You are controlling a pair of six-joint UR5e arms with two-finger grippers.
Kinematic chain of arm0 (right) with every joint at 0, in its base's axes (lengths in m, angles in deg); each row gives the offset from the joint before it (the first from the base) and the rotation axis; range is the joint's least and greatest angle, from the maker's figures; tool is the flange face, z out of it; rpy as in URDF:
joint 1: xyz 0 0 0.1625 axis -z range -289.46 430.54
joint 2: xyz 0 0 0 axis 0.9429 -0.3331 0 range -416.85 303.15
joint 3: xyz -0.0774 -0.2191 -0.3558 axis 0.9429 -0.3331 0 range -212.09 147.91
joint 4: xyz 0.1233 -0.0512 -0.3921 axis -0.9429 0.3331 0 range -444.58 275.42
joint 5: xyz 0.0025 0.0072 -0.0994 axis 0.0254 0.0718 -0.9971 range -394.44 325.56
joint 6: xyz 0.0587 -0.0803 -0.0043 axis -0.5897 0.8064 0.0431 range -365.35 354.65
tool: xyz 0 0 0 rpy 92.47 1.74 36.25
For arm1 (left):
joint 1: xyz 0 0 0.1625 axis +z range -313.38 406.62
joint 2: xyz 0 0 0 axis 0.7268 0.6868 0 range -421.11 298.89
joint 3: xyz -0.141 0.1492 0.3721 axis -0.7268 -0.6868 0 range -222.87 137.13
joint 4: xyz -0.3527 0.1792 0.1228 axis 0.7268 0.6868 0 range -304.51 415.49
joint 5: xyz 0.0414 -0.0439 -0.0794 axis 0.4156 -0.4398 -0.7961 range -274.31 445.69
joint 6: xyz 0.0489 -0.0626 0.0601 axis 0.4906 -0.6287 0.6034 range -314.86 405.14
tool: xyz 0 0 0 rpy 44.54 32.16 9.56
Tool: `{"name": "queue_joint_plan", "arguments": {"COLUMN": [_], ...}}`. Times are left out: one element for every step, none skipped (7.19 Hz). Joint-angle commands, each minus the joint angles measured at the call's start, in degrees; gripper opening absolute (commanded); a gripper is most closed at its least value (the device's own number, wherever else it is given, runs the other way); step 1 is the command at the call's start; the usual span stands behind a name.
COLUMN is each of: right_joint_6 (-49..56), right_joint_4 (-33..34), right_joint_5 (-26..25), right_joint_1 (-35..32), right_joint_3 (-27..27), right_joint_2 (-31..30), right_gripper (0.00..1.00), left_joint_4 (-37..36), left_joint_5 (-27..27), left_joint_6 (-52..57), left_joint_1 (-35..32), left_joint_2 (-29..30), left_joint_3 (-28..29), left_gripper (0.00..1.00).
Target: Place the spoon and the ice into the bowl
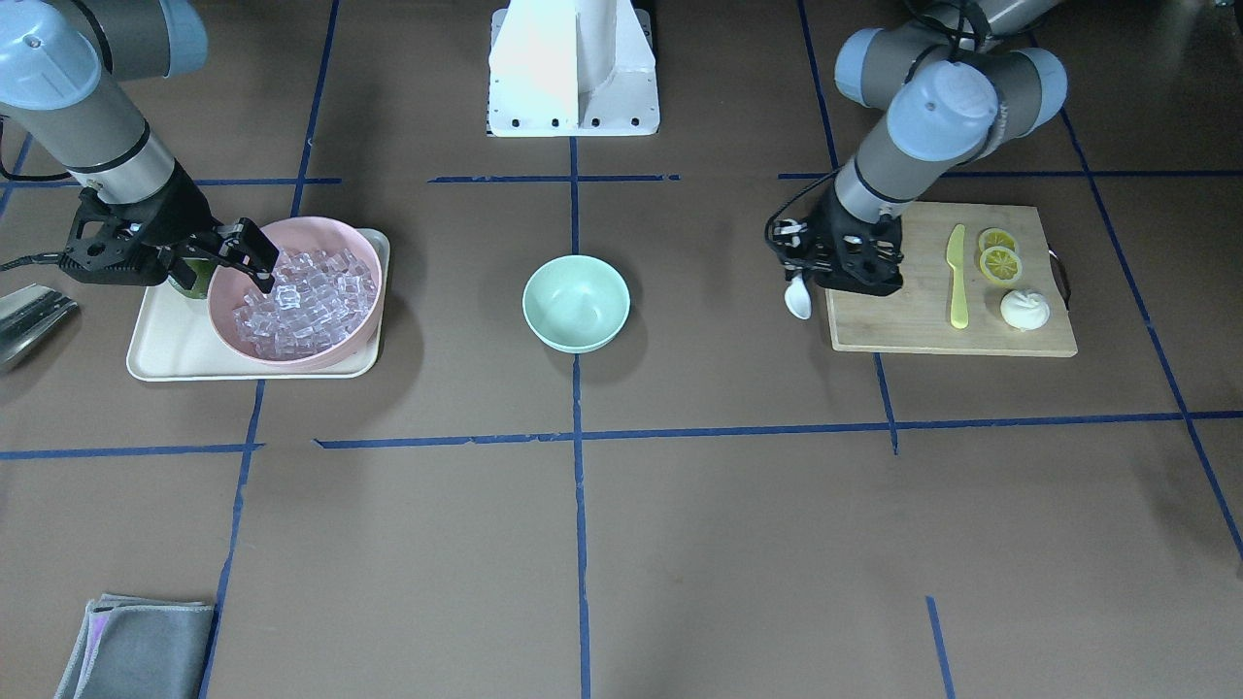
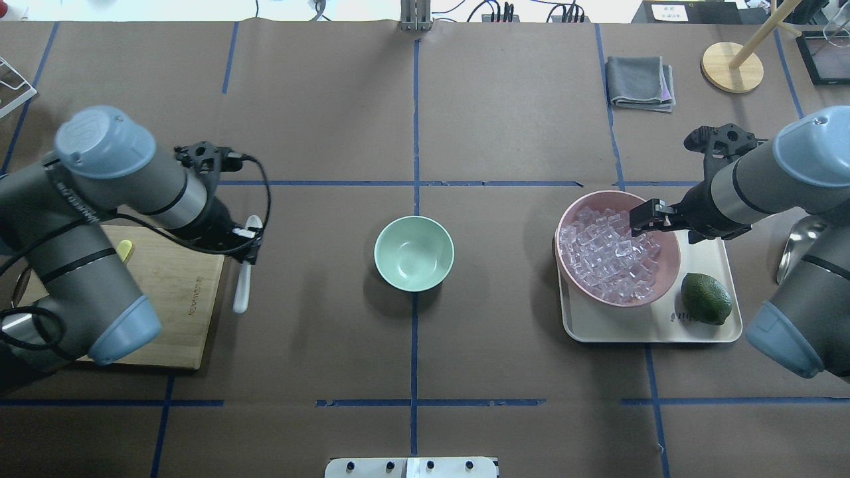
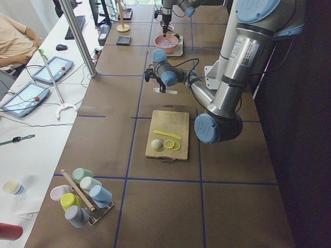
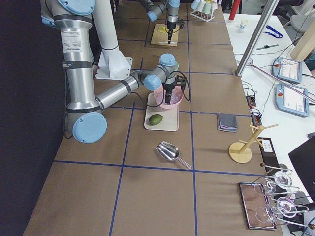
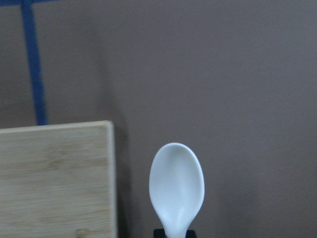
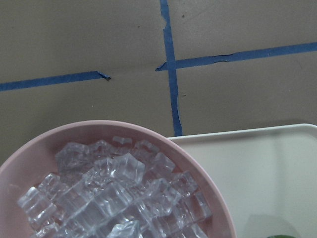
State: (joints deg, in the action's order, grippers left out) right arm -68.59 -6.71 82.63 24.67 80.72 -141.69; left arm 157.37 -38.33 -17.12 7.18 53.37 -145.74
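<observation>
My left gripper (image 1: pixel 798 270) is shut on the handle of the white spoon (image 1: pixel 798 297), beside the cutting board's edge; the scoop (image 5: pixel 176 186) sticks out past the fingers over the brown table. The spoon also shows in the overhead view (image 2: pixel 242 282). The mint-green bowl (image 1: pixel 576 303) stands empty at the table's middle (image 2: pixel 414 253). The ice (image 1: pixel 306 306) is a heap of clear cubes in a pink bowl (image 2: pixel 667 279). My right gripper (image 1: pixel 267 272) looks open and hangs over the pink bowl's edge, just above the ice (image 6: pixel 114 198). Its fingers are out of the right wrist view.
The pink bowl sits on a cream tray (image 2: pixel 664 328) with a green avocado (image 2: pixel 706 299). The wooden cutting board (image 1: pixel 913 330) bears a yellow-green knife (image 1: pixel 957 277), lemon slices (image 1: pixel 998 257) and a white lump (image 1: pixel 1024 309). A metal scoop (image 4: pixel 170 152) and a grey cloth (image 2: pixel 641 81) lie further off.
</observation>
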Motion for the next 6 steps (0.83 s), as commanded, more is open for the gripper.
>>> {"name": "queue_joint_plan", "arguments": {"right_joint_6": [-0.3,-0.4,-0.4,-0.4,-0.4,-0.4], "right_joint_4": [0.0,0.0,0.0,0.0,0.0,0.0], "right_joint_5": [-0.1,0.0,-0.1,0.0,-0.1,-0.1], "right_joint_1": [1.1,1.2,1.7,1.8,2.2,2.3], "right_joint_3": [-1.2,-1.1,-1.2,-1.1,-1.1,-1.1], "right_joint_2": [2.4,2.9,3.0,3.0,3.0,3.0], "right_gripper": [0.99,0.99,0.99,0.99,0.99,0.99], "left_joint_4": [0.1,0.1,0.1,0.2,0.5,0.8], "left_joint_5": [0.3,0.4,0.5,0.7,0.7,0.8], "left_joint_6": [-7.3,-8.8,-8.9,-8.8,-8.7,-8.6], "left_joint_1": [3.5,4.2,5.0,5.9,6.1,6.1], "left_joint_2": [8.6,11.8,13.5,15.9,19.8,22.3], "left_joint_3": [4.0,6.1,6.8,9.4,14.5,17.7], "left_gripper": [0.0,0.0,0.0,0.0,0.03,0.05]}}
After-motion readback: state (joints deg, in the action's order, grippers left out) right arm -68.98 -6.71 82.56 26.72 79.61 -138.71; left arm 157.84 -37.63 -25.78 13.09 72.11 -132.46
